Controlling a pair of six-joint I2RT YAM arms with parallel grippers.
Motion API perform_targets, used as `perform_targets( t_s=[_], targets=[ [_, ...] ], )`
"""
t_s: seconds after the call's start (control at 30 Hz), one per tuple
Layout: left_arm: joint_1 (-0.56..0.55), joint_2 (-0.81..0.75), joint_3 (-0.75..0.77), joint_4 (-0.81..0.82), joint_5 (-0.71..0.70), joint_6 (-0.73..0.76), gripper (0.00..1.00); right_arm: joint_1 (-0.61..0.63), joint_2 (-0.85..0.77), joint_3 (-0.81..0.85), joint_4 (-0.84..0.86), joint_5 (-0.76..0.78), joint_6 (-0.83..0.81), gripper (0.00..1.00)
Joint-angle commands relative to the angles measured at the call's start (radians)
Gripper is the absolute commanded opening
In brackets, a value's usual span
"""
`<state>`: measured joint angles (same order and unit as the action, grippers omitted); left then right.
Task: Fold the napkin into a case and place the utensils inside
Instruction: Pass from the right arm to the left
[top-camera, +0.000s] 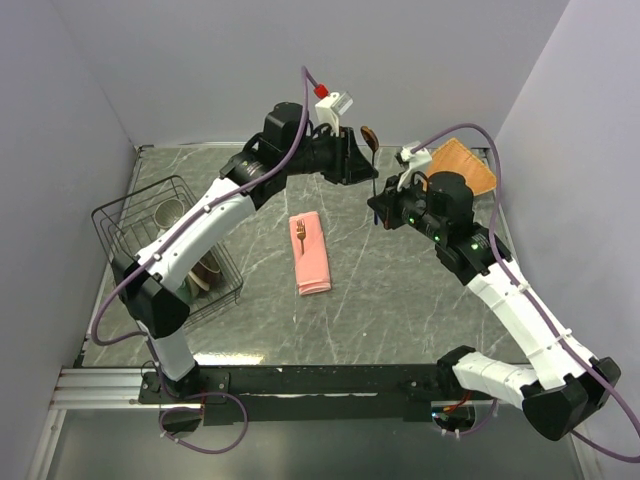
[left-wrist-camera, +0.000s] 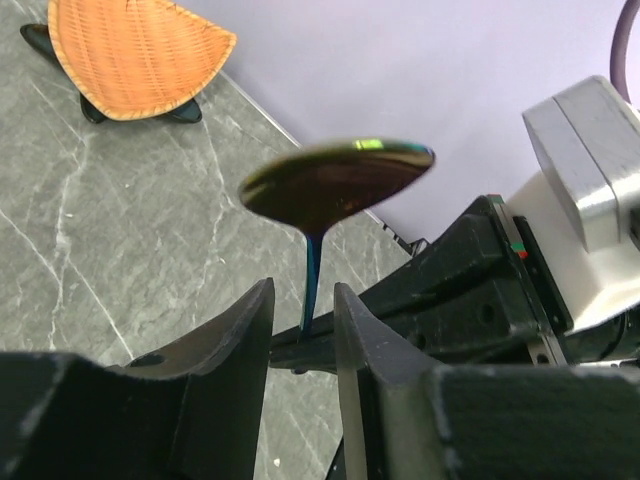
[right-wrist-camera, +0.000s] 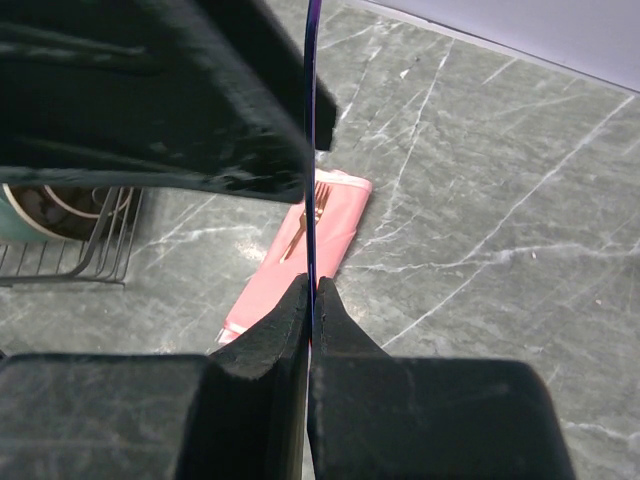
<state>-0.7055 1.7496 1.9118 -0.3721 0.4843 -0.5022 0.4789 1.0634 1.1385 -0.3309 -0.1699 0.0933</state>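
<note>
Pinching the slim iridescent spoon (left-wrist-camera: 335, 185) by its handle, the right fingers (right-wrist-camera: 265, 345) clamp tight. The left fingers (left-wrist-camera: 240, 340) straddle its stem, narrowly parted.

Bare table (top-camera: 265, 300) between rack (top-camera: 135, 195) and case (top-camera: 312, 265)

The case (top-camera: 311, 260) (fork (top-camera: 301, 233) at its far end) lies right of the rack (top-camera: 165, 250), mat (top-camera: 462, 165) farther right, behind.
</note>
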Motion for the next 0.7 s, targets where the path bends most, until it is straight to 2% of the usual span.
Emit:
perform_targets(
  t_s=[0.0, 0.3, 0.47, 0.57, 0.67],
  targets=[
    [0.000, 0.007, 0.056, 0.006, 0.002, -0.033, 0.35, 0.015, -0.014, 0.001, 0.029, 0.004, -0.040, 0.00],
    [0.011, 0.025, 0.085, 0.010, 0.013, -0.059, 0.31, 0.018, -0.016, -0.016, 0.018, 0.006, -0.063, 0.00],
    [0.020, 0.031, 0.089, 0.013, 0.025, -0.078, 0.16, 0.018, -0.022, -0.022, 0.020, -0.002, -0.052, 0.00],
    [0.020, 0.031, 0.090, 0.016, 0.027, -0.081, 0.15, 0.018, -0.023, -0.028, 0.020, -0.002, -0.053, 0.00],
    [0.020, 0.033, 0.092, 0.013, 0.027, -0.078, 0.01, 0.018, -0.026, -0.028, 0.016, -0.013, -0.056, 0.00]
  ],
)
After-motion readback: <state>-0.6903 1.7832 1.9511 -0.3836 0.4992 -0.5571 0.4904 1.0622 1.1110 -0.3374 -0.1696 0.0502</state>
